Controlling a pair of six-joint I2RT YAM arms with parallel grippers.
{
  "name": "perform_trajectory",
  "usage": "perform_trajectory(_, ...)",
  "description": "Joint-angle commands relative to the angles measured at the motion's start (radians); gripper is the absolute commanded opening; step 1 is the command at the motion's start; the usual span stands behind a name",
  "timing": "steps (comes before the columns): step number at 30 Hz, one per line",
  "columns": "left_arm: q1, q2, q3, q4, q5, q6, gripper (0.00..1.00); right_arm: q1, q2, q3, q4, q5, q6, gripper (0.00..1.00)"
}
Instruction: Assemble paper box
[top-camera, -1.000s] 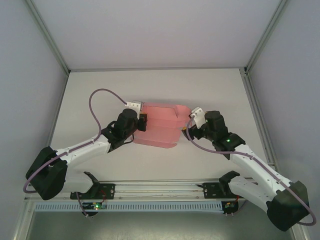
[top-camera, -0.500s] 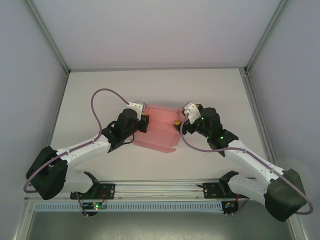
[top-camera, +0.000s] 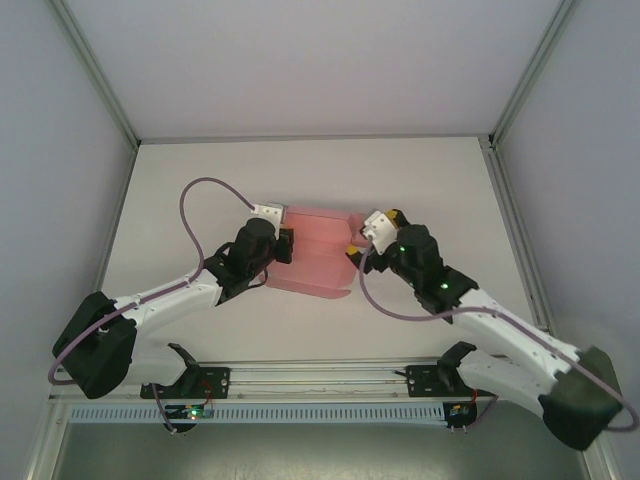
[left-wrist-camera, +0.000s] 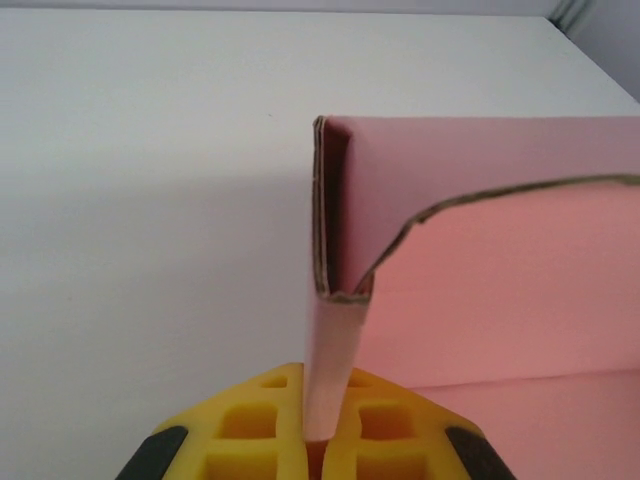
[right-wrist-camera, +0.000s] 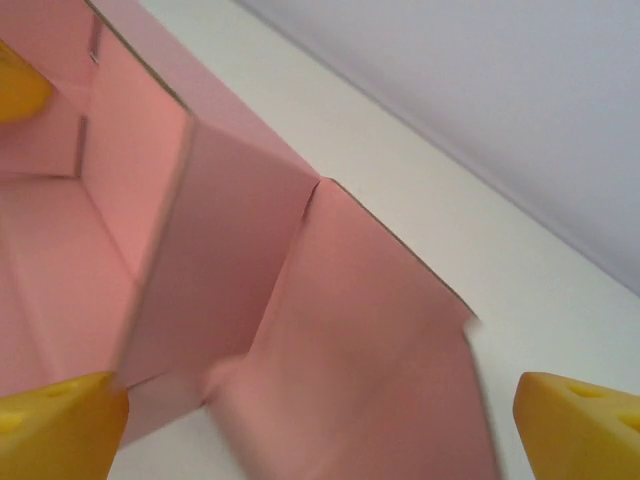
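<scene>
The paper box (top-camera: 315, 265) sits half-formed in the middle of the white counter (top-camera: 300, 180), between the two arms. Its card is plain pink on every face that shows. The left gripper (top-camera: 288, 246) is at the box's left end and is clamped on it. In the left wrist view its yellow fingers (left-wrist-camera: 270, 385) pinch a thin upright strip of card that rises to a folded corner, with a long wall running off to the right behind a curved-edged flap. The right gripper (top-camera: 354, 247) is at the box's right end, spread wide. In the right wrist view its fingertips (right-wrist-camera: 55, 425) sit far apart at the bottom corners, with a creased end flap between them. A yellow patch at that view's upper left may be a finger of the left gripper, but it is too cropped to tell.
</scene>
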Motion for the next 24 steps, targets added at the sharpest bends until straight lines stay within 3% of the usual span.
perform_trajectory(1,0.012,-0.026,-0.014,0.033,-0.079,-0.021,0.00,-0.058,-0.156,-0.043,-0.061,-0.105,0.089,0.98)
perform_trajectory(7,0.022,-0.079,-0.063,0.090,-0.065,-0.006,0.00,-0.337,-0.322,-0.082,-0.059,-0.304,0.303,0.98)
perform_trajectory(12,0.027,-0.112,-0.076,0.118,-0.054,-0.018,0.00,-0.515,-0.206,-0.054,-0.069,-0.586,0.363,0.93)
perform_trajectory(19,0.027,-0.120,-0.072,0.125,-0.036,-0.014,0.00,-0.493,0.066,0.081,-0.103,-0.899,0.259,0.70)
perform_trajectory(24,0.027,-0.105,-0.067,0.131,-0.017,-0.011,0.00,-0.380,0.165,0.153,-0.122,-0.926,0.163,0.62)
